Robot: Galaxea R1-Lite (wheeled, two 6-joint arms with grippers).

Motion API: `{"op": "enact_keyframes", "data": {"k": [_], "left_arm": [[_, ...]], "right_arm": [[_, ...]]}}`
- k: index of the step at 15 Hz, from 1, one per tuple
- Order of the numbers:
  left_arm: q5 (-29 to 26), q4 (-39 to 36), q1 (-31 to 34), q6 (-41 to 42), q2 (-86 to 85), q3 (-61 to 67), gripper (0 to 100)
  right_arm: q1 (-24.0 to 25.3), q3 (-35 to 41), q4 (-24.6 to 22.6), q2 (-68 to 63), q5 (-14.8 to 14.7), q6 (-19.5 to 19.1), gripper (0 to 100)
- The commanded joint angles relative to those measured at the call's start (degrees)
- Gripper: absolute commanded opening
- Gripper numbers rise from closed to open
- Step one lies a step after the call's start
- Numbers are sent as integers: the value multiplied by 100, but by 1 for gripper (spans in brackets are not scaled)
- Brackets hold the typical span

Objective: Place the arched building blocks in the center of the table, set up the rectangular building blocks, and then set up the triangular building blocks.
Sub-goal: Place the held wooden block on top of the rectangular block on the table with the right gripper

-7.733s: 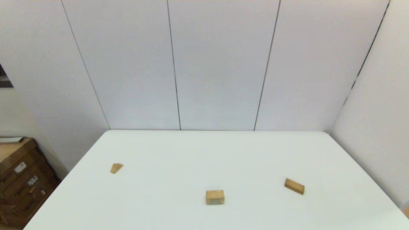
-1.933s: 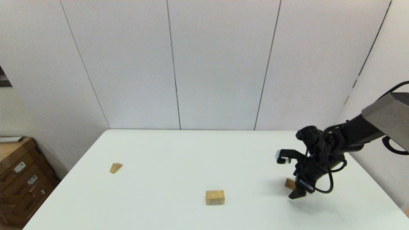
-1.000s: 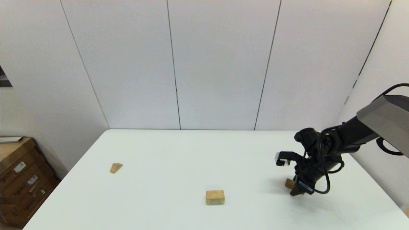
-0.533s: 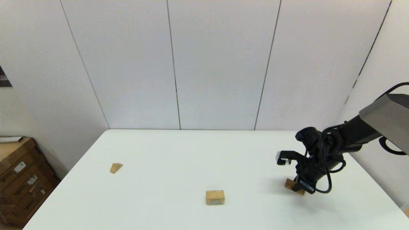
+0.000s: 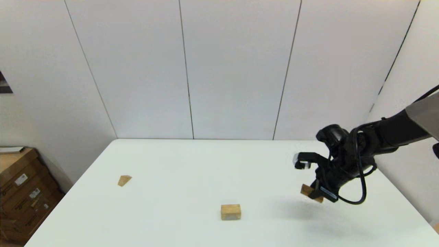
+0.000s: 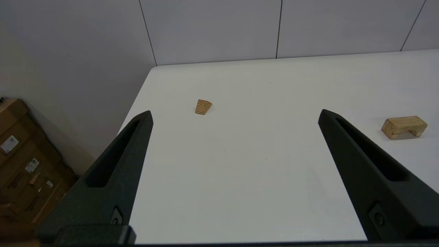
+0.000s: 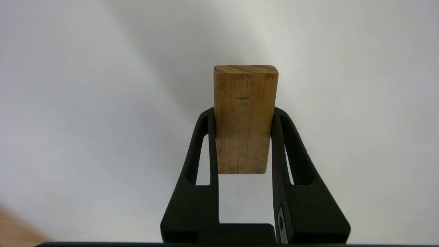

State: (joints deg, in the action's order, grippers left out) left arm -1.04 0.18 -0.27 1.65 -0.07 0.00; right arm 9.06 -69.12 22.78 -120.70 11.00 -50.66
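The rectangular block (image 5: 306, 190), a flat tan slab, hangs above the table (image 5: 192, 161) at the right, its shadow on the surface below. My right gripper (image 5: 317, 194) is shut on it. In the right wrist view the slab (image 7: 245, 103) sits between the two fingers (image 7: 202, 144), its far end sticking out past their tips. The arched block (image 5: 230, 211) lies near the front middle, and its hollow shows in the left wrist view (image 6: 404, 126). The triangular block (image 5: 124, 180) lies at the left. My left gripper (image 6: 236, 113) is open and empty, back from the triangular block (image 6: 203, 106).
Brown cardboard boxes (image 5: 20, 192) stand on the floor beyond the table's left edge. White wall panels close off the back and the right side. A black cable loops under the right wrist (image 5: 356, 200).
My right gripper came down around the rectangular block, shut on it and has lifted it off the table, slightly up and back. The arched and triangular blocks have not moved.
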Motion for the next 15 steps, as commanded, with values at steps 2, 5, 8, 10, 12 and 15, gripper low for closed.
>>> {"op": "enact_keyframes", "data": {"k": [2, 5, 8, 10, 12, 15], "left_arm": [[-2, -1, 0, 2, 7, 0, 100], [-2, -1, 0, -6, 7, 0, 100], [-2, -1, 0, 2, 7, 0, 100], [-2, -1, 0, 2, 7, 0, 100], [-2, -1, 0, 2, 7, 0, 100], [-2, -1, 0, 2, 7, 0, 100]], "right_arm": [[1977, -313, 174, 688, -229, 619, 0], [2592, -576, 332, 293, -300, 1076, 0], [2856, -752, 332, -59, -300, 1094, 0], [2917, -1060, 358, -367, -300, 1103, 0], [2926, -1631, 807, -736, -291, 1120, 0], [2926, -2281, 1308, -1079, -291, 1129, 0]]}}
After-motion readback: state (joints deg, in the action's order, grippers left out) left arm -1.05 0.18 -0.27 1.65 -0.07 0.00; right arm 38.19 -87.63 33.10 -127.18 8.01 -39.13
